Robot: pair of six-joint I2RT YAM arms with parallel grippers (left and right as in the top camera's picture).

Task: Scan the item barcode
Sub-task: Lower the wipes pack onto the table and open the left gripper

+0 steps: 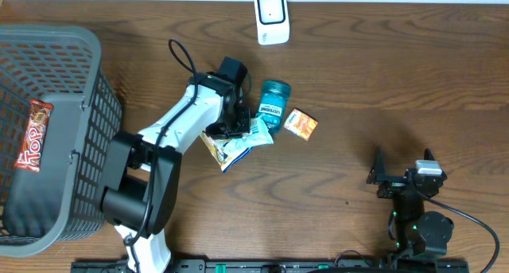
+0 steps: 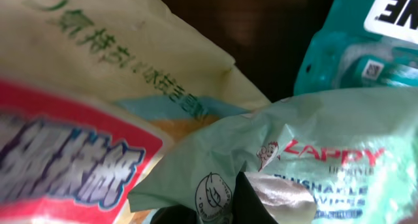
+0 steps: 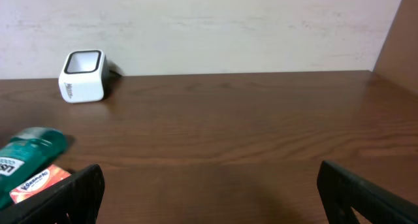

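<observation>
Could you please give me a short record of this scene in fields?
left gripper: shut, down on the wipes pack
right gripper: open, empty, away from the items
items: wipes pack overlapping snack bag; bottle and orange box beside
scanner: far edge, nothing at it
basket: left side, candy bar inside

candy bar (image 1: pixel 33 135) reads "top"; green pack (image 2: pixel 326 165) reads "zappy" (red letters).

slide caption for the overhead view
Left gripper shut on green wipes pack; right gripper open; scanner at far edge.
</observation>
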